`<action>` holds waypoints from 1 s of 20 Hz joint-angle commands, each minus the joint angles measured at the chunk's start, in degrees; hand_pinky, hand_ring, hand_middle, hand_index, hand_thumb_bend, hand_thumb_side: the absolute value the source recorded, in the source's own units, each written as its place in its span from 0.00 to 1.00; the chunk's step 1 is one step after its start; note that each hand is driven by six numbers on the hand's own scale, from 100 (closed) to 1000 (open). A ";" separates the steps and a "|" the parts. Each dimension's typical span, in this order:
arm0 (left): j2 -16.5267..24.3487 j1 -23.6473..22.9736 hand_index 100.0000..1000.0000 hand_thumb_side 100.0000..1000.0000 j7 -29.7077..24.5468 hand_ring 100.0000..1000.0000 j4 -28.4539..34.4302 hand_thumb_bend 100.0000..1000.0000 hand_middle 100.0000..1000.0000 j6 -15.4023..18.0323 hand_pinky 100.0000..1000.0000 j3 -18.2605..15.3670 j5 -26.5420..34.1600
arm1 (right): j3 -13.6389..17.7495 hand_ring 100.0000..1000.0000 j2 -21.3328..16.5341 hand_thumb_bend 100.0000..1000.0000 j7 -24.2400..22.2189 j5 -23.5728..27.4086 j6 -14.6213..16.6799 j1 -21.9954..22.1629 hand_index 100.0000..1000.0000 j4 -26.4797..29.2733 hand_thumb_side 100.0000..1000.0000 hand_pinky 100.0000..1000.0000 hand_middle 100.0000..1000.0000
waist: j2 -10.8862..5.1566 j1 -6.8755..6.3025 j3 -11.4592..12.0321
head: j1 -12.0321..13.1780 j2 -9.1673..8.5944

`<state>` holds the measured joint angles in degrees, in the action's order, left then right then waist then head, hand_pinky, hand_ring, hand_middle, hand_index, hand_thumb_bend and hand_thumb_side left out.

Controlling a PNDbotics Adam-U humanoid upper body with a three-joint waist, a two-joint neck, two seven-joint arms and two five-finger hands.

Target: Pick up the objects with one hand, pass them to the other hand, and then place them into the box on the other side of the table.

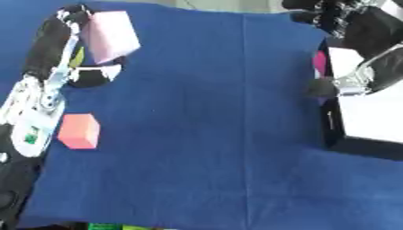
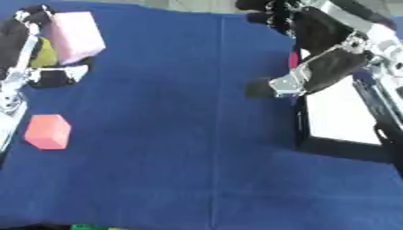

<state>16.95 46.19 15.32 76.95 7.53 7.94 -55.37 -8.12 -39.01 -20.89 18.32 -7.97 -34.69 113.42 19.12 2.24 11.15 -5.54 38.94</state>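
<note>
In the left eye view we see our left hand (image 1: pixel 72 18) at the far left of the blue cloth-covered table (image 1: pixel 197 134), its dark fingers curled against a pale pink foam block (image 1: pixel 110 35) and holding it lifted and tilted above the cloth. Below the block is our dark thumb, with a yellow-green sliver (image 1: pixel 78 57) just beside our arm. A salmon-pink cube (image 1: pixel 78 130) rests on the cloth nearer to us, apart from the hand. At the right edge stands a black-walled box with a white floor (image 1: pixel 370 114), and a magenta patch (image 1: pixel 320 62) shows at its far left corner.

In the right eye view our right hand (image 2: pixel 275 15) hangs at the top, over the far end of the box; its dark fingers are spread open. The forearm crosses above the box's white floor.
</note>
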 commanded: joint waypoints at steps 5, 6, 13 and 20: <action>-2.07 0.49 0.64 0.00 3.00 0.55 2.52 0.00 0.55 -0.16 0.72 1.10 -9.63 | -2.14 1.00 0.74 0.65 1.55 -1.18 -5.51 -4.19 1.00 1.17 0.09 1.00 1.00 | -1.66 0.02 0.41 | -0.54 0.25; -2.54 0.49 0.64 0.00 3.25 0.55 2.79 0.02 0.54 -0.54 0.72 1.16 -10.79 | -2.50 1.00 0.99 0.65 2.26 -1.54 -6.42 -4.62 1.00 1.17 0.10 1.00 1.00 | -1.66 0.08 0.46 | -0.69 0.29; -4.99 0.71 0.64 0.00 5.62 0.54 4.04 0.08 0.53 -2.80 0.70 1.53 -18.27 | -5.32 1.00 2.36 0.63 3.70 -3.19 -12.19 -6.74 1.00 1.09 0.15 1.00 1.00 | -1.55 0.38 0.73 | -1.23 0.29; -7.57 1.47 0.66 0.00 8.34 0.53 4.60 0.13 0.52 -3.56 0.69 2.35 -24.56 | -7.57 1.00 3.75 0.64 3.12 -2.73 -16.63 -9.38 1.00 -1.95 0.17 1.00 1.00 | -1.27 0.73 1.35 | -1.72 -0.30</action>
<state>9.43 46.44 22.98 80.21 4.03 10.02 -78.75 -15.82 -34.85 -17.76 15.39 -23.91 -43.02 111.52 19.13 3.07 12.54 -7.06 39.14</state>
